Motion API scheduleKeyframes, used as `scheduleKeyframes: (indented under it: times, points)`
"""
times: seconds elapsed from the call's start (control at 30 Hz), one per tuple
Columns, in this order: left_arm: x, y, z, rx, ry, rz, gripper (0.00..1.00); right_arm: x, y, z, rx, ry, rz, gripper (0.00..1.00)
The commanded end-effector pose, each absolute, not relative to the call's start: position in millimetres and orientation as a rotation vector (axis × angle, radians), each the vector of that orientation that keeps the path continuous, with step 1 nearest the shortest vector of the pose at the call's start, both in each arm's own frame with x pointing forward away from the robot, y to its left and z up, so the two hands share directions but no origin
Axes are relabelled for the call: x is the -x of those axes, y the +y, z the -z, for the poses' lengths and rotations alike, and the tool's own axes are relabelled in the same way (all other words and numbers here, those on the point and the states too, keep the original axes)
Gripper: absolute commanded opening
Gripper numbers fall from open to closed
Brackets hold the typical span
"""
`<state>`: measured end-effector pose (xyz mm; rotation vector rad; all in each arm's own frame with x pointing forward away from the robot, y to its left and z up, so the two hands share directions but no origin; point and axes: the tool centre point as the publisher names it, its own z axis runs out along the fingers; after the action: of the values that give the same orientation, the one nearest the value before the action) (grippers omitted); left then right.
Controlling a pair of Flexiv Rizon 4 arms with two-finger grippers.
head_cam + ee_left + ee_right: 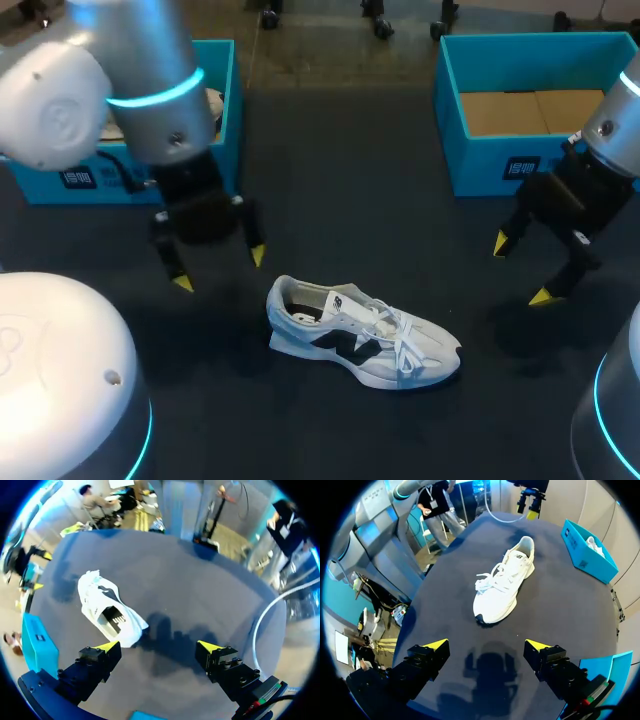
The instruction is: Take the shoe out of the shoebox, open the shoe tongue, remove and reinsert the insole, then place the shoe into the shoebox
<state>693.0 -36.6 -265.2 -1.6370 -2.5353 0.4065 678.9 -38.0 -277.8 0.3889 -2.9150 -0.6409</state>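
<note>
The white lace-up trainer with a dark side patch (365, 335) lies upright on its sole on the dark matte tabletop (350, 170), out of either box, roughly midway between my 2 arms. Its long axis runs across the table: heel collar toward my left side, toe toward my right and slightly nearer me.

My left gripper (220, 270) hangs just above and beside the heel, fingers spread wide with nothing between them. In its wrist view the trainer (107, 612) sits ahead of the gripper (157, 647), off toward 1 finger, with the heel opening facing it. My right gripper (520, 270) is also spread and empty, a little farther off past the toe. In its wrist view the trainer (502, 587) lies straight ahead of the gripper (487, 645), toe pointing at me.

I judge the left is nearer for steadying the heel and the right for the tongue.

The open turquoise cardboard shoebox on my right (500, 165) shows a bare brown floor; the matching turquoise box on my left (60, 180) holds something white. Bare table lies all around the trainer, so there is room to come in from either end
</note>
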Motion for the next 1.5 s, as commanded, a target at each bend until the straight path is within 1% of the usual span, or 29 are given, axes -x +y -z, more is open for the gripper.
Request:
scheduleKeyframes:
  times: [0.03,0.3,0.37,0.5,0.6,0.73,0.8,1.17,1.5]
  points:
    - [-697.0,-28.7,267.5,1.507,-2.503,-0.553,1.00,-679.0,-37.4,278.5,-0.389,-2.916,0.636,1.00]
    - [-694.1,-17.9,270.5,1.444,-2.532,-0.610,1.00,-679.0,-37.4,278.5,-0.389,-2.916,0.636,1.00]
    - [-691.4,-11.2,276.3,1.301,-2.568,-0.796,1.00,-679.0,-37.4,278.5,-0.389,-2.916,0.636,1.00]
    - [-689.3,-4.3,280.6,1.143,-2.612,-0.965,1.00,-679.0,-37.4,278.5,-0.389,-2.916,0.636,1.00]
    - [-686.3,-0.7,284.1,0.968,-2.647,-1.058,1.00,-679.0,-37.4,278.5,-0.389,-2.916,0.636,1.00]
    - [-689.6,5.4,285.6,0.701,-2.695,-1.078,1.00,-679.0,-37.4,278.5,-0.389,-2.916,0.636,1.00]
    - [-697.0,7.3,280.7,0.728,-2.723,-0.985,1.00,-679.0,-37.4,278.5,-0.389,-2.916,0.636,1.00]
    - [-694.8,6.8,285.8,0.713,-2.728,-0.984,1.00,-679.0,-37.4,278.5,-0.389,-2.916,0.636,1.00]
    - [-683.7,10.1,310.8,0.525,-2.582,-1.281,1.00,-679.0,-37.4,278.5,-0.389,-2.916,0.636,1.00]
